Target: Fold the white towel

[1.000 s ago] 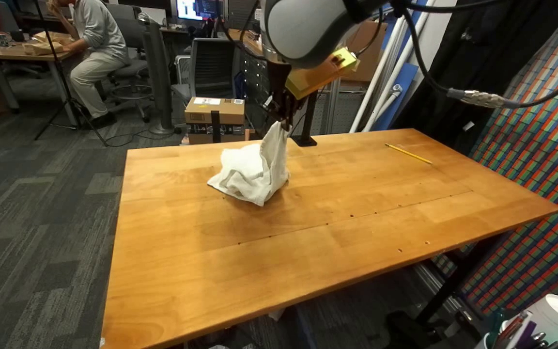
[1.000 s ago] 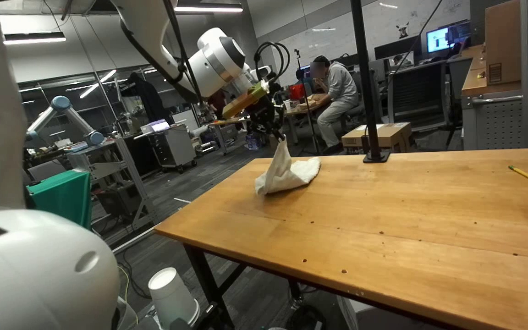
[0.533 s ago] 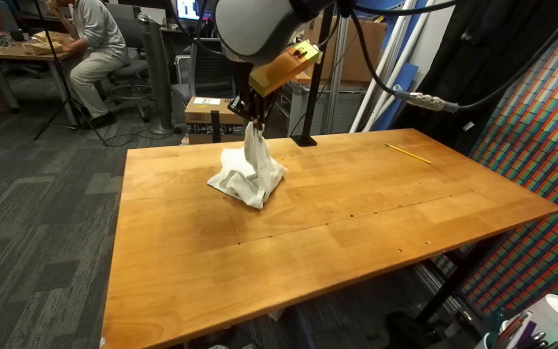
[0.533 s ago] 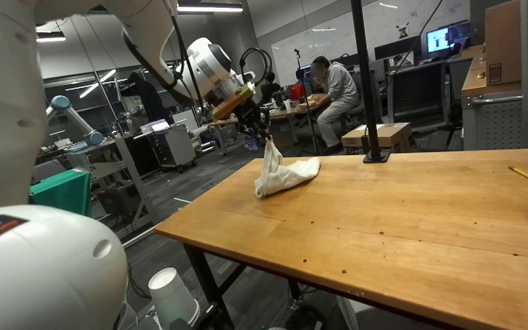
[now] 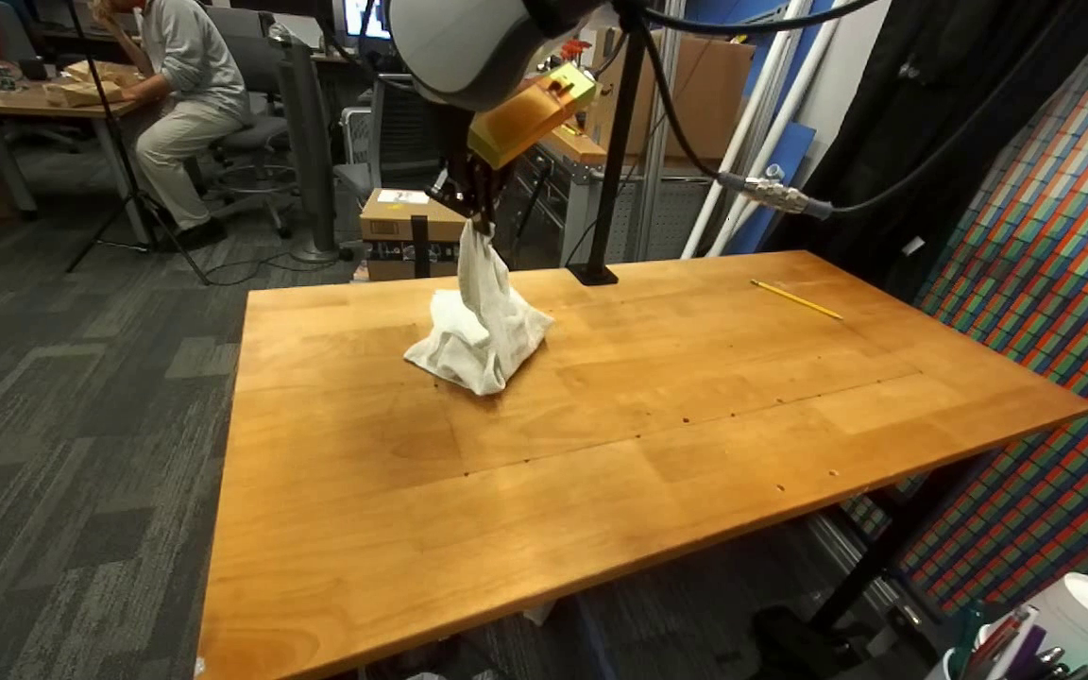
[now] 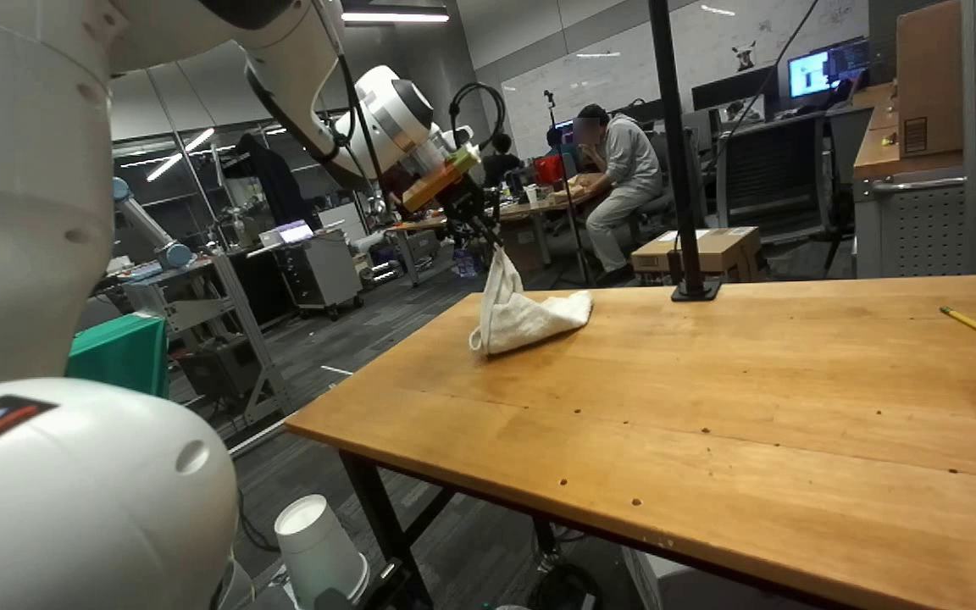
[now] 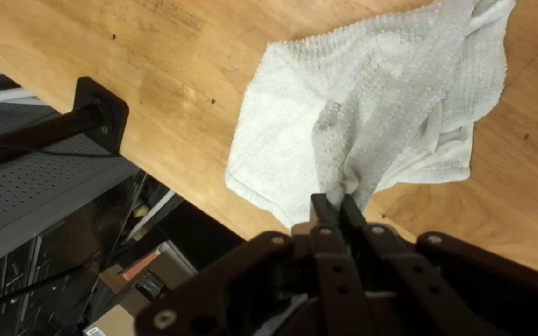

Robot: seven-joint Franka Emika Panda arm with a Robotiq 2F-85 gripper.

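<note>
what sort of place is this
Probably a robotics lab or engineering office: a grey robot arm with blue joints in the background, a lit, flat computer monitor and a dark, square-backed office chair.

White towel [image 7: 278, 126] rumpled on wooden tabletop [image 5: 601, 510], part raised to peak in jaws.

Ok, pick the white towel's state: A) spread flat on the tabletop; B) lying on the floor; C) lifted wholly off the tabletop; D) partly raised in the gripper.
D: the gripper pinches a gathered part of the white towel above the tabletop, while the rest lies on it.
</note>
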